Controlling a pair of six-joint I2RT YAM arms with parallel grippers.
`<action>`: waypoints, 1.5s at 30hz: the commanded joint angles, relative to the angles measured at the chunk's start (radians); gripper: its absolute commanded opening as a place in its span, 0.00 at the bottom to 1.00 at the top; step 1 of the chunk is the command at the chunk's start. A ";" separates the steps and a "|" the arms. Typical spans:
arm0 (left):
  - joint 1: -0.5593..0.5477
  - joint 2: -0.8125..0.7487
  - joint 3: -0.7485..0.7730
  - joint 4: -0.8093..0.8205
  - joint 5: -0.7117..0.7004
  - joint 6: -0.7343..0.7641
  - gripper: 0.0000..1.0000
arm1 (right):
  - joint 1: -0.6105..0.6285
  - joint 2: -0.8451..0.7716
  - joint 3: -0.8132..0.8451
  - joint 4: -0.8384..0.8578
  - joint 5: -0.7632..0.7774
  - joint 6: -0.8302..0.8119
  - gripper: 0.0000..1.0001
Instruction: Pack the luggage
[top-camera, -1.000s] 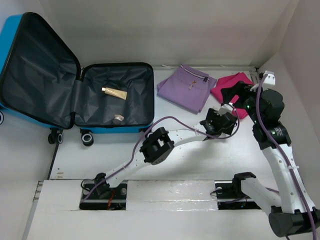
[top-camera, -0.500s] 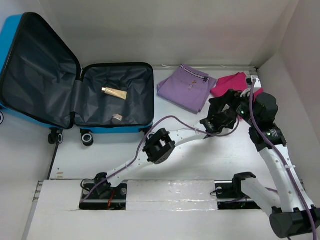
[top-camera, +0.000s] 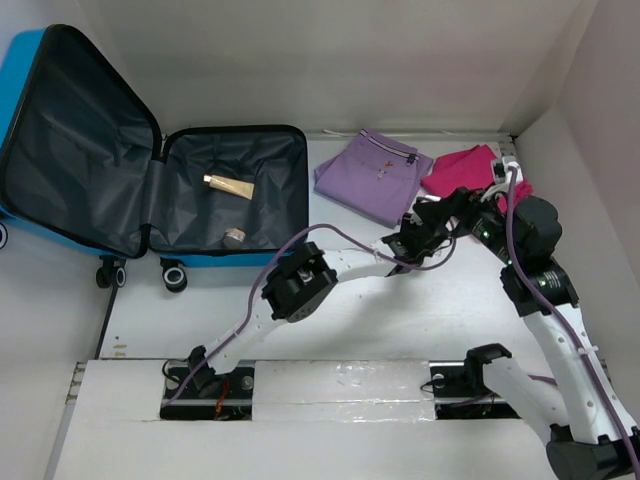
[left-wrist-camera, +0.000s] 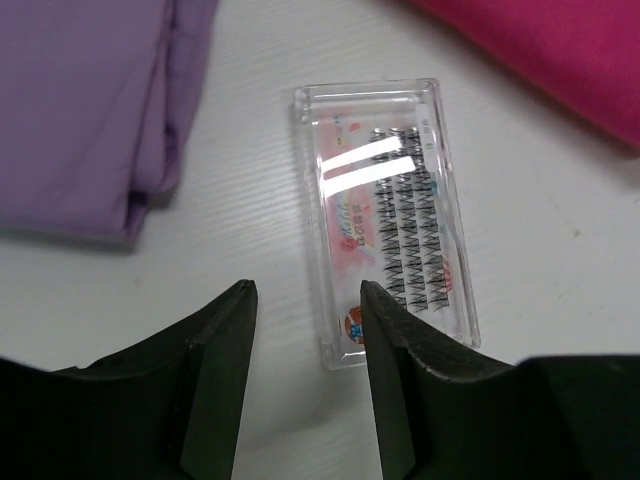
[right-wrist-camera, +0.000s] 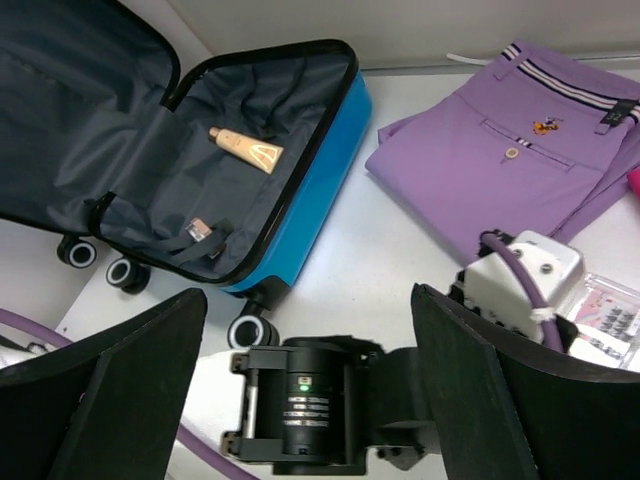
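Your left gripper (left-wrist-camera: 305, 295) has its jaws partly apart and clamps nothing. The clear lash case (left-wrist-camera: 395, 220) lies flat on the table (left-wrist-camera: 250, 180), its near corner between them and the rest running toward 1 o'clock. Your right gripper (right-wrist-camera: 310, 300) hangs wide apart and empty. The luggage (top-camera: 90, 140) lies open at the table's 10 o'clock.

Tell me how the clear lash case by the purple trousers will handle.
The clear lash case looks thin, rigid plastic: probably light, possibly crackable if squeezed. Its glossy, glare-streaked top suggests slipperiness. Lying flat on the table, it would likely slide, not roll.
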 joint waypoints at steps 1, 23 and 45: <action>0.004 -0.063 -0.146 -0.119 -0.044 0.026 0.41 | 0.012 -0.025 0.006 0.026 0.016 -0.008 0.89; -0.052 -0.196 -0.146 -0.026 0.056 0.052 1.00 | 0.012 0.014 -0.060 0.055 0.065 -0.028 0.89; -0.033 0.041 -0.009 -0.113 -0.044 0.058 0.70 | 0.012 -0.042 0.011 0.055 0.027 -0.018 0.90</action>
